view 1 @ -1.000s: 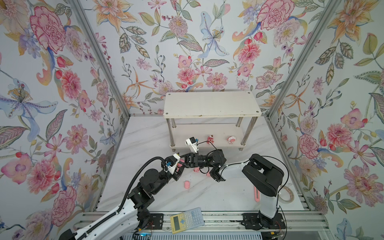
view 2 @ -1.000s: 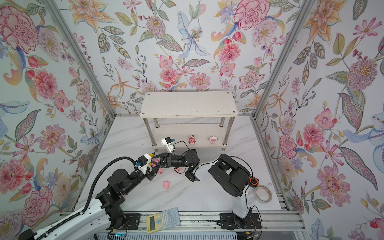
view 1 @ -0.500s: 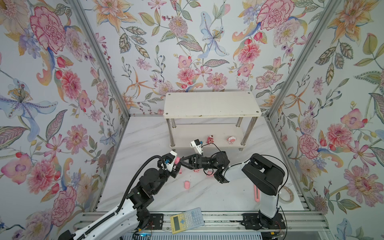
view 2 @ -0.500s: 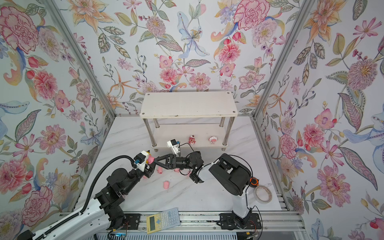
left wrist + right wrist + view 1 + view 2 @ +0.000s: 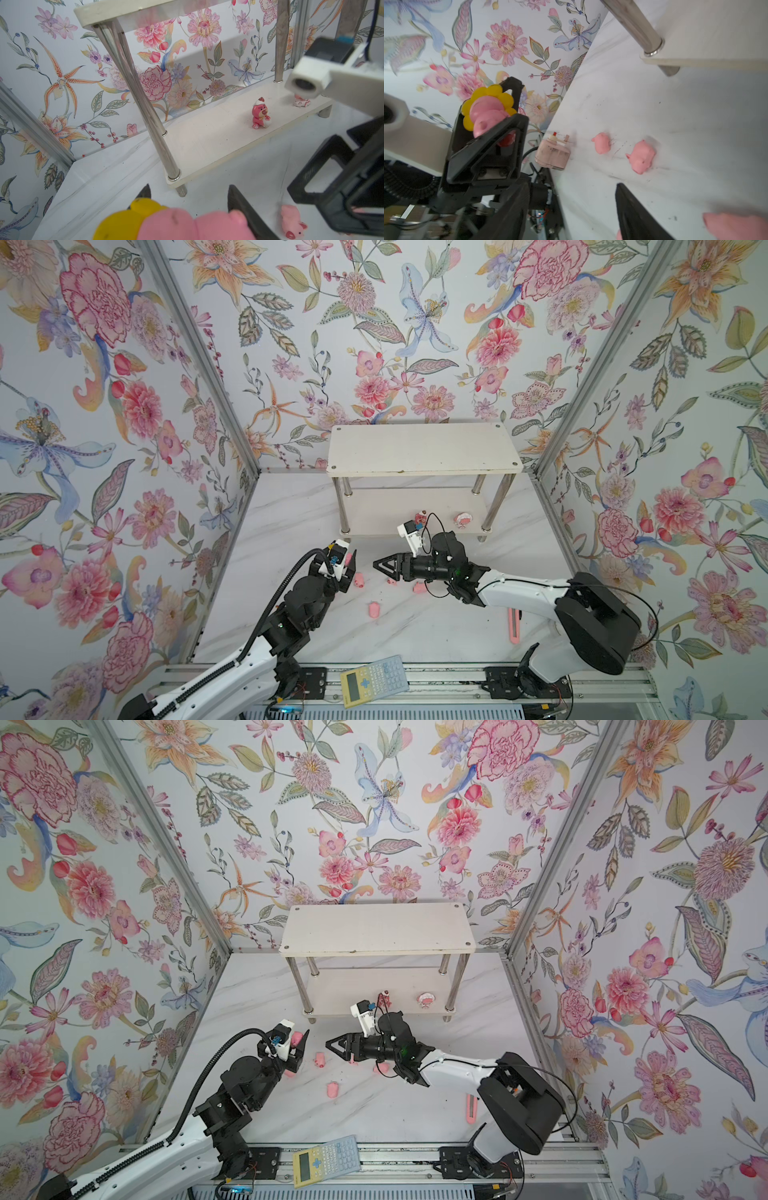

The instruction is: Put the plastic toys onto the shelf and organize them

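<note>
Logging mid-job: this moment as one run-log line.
left end effector: shut on yellow-maned pink plastic toy | right end effector: open, empty | white two-tier shelf: two toys, lower tier

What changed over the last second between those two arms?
The right gripper opened and drew back to the right, apparently letting go of the yellow-maned toy. The left gripper keeps hold of it and drew back a little to the left, turning as it went. The bear and round toy on the shelf, and the loose pigs, stayed put.
</note>
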